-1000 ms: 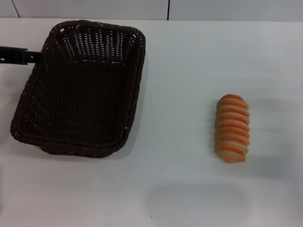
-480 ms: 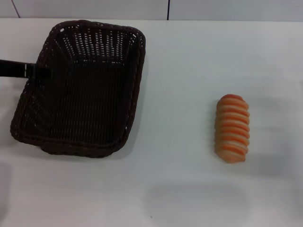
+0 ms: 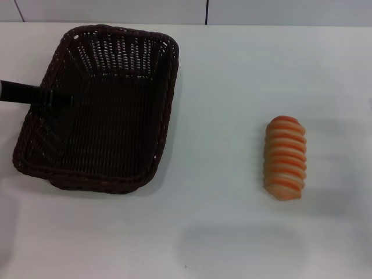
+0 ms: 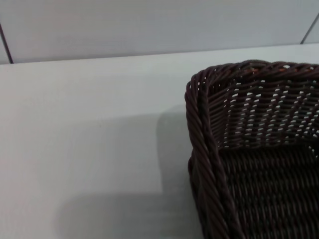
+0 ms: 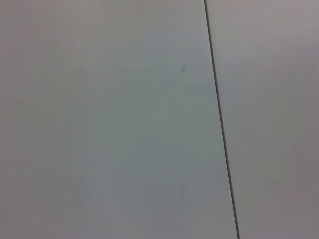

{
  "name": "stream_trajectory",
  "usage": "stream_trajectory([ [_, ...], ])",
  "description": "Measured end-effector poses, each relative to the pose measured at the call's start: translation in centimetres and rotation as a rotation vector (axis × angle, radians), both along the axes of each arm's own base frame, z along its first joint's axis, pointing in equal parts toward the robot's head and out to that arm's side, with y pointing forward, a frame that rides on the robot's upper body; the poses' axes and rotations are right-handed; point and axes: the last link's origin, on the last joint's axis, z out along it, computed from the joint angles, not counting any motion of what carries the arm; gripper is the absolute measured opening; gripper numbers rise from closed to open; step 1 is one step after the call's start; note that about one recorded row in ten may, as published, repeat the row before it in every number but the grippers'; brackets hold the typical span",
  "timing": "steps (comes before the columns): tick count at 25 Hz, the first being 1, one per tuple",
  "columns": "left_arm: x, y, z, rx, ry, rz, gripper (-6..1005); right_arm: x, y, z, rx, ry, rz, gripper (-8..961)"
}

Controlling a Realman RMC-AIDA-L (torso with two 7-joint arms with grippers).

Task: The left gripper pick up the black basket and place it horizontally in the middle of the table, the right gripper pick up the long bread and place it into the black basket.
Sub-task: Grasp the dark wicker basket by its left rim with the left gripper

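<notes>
The black basket (image 3: 116,128) stands on the white table (image 3: 232,87) at the left, its long side running front to back. My left gripper (image 3: 63,100) reaches in from the left edge as a thin black bar. Its tip lies over the basket's left rim and just inside it. The left wrist view shows one corner of the basket (image 4: 239,149) close up, with no fingers in sight. The long bread (image 3: 285,158) lies on the table at the right, far from the basket. The right gripper is out of view.
A wall with a dark vertical seam (image 3: 207,11) runs along the table's far edge. The right wrist view shows only a plain pale surface with one dark line (image 5: 219,114). Bare table lies between the basket and the bread.
My left gripper has come down at the basket's left rim. The basket and the bread have not moved.
</notes>
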Motion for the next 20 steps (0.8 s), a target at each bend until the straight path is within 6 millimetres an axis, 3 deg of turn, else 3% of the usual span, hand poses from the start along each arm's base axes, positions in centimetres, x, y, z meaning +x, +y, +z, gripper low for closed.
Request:
stream_trajectory([
  [8, 0.29, 0.23, -0.65, -0.02, 0.078, -0.034, 758, -0.18, 0.22, 0.03, 0.001, 0.0, 0.006, 695],
  [20, 0.52, 0.37, -0.51, -0.016, 0.088, -0.044, 281, -0.23, 0.28, 0.04, 0.001, -0.001, 0.008, 695],
])
